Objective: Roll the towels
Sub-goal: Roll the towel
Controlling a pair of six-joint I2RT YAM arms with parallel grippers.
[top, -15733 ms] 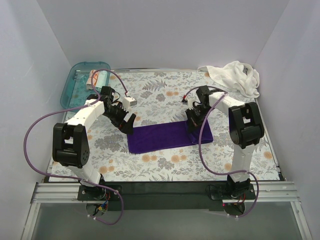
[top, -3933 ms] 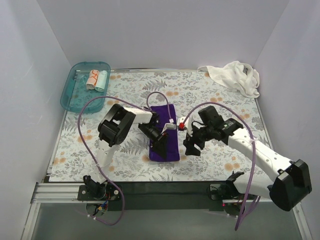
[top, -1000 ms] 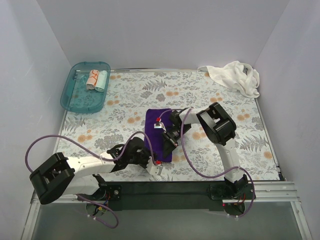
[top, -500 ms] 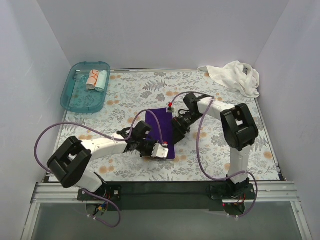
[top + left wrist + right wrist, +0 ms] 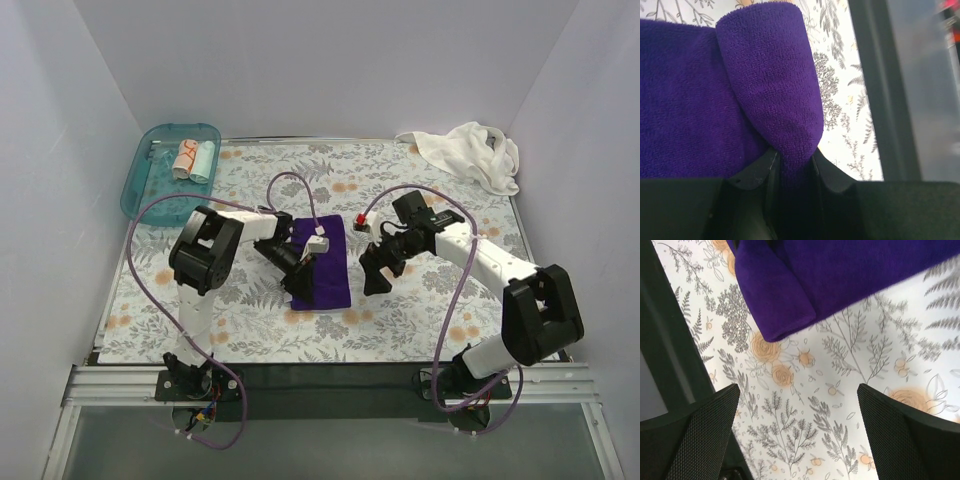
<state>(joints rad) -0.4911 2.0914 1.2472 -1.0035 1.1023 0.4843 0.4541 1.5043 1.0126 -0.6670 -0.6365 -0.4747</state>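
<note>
Right gripper moved off purple towel, spread wide, only wrist view shows left gripper pinching fold

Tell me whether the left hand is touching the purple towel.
Touching. Left wrist view shows the left hand pinching a fold of the purple towel.

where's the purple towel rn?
Top view: the purple towel lies folded mid-table on the floral sheet, between the arms. The left end effector pinches its near-left corner; the open right end effector sits just right of it.
</note>
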